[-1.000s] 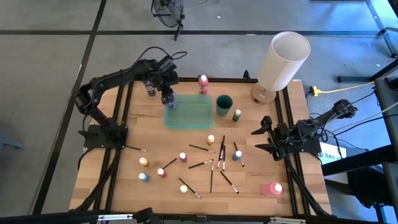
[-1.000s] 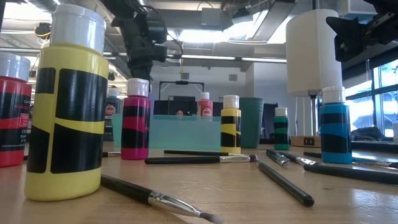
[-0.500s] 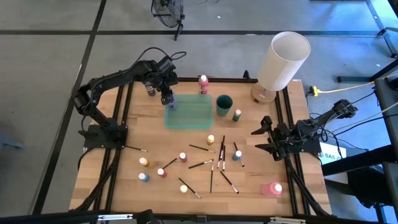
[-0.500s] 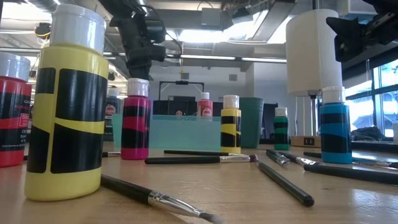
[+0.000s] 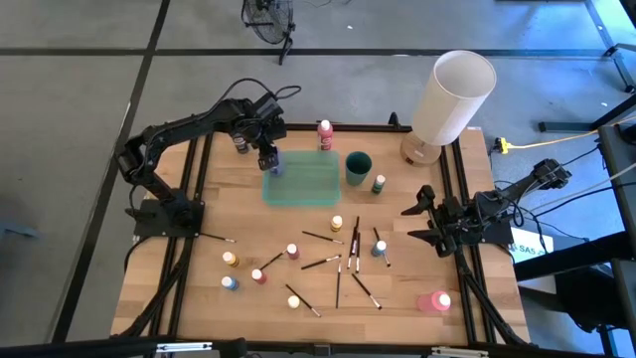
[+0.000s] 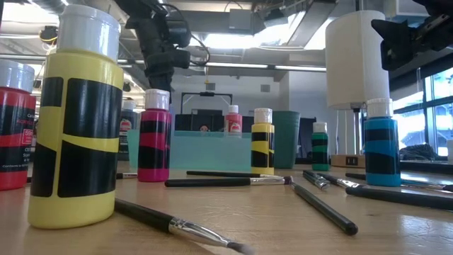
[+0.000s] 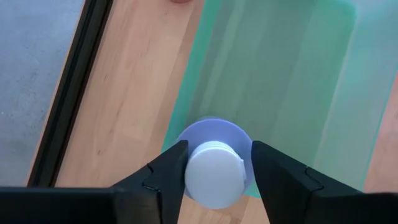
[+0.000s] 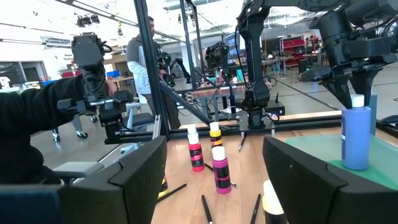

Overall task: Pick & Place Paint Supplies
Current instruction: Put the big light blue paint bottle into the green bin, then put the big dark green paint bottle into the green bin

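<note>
Periwinkle-blue, white-capped plastic paint bottle (image 7: 214,171) stood upright, its cap let go by the left tool (image 7: 214,169), directly below it at the translucent green plastic tray's (image 7: 298,81) corner.

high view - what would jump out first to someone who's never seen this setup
First the big white cylinder at the table's far right corner, towering over everything. Next the left gripper, its fingers parted around the cap of a purple-blue bottle standing at the far left corner of the green tray. Then the scatter of small paint bottles and thin brushes across the near half of the table, with the right gripper waiting at the right edge.
</note>
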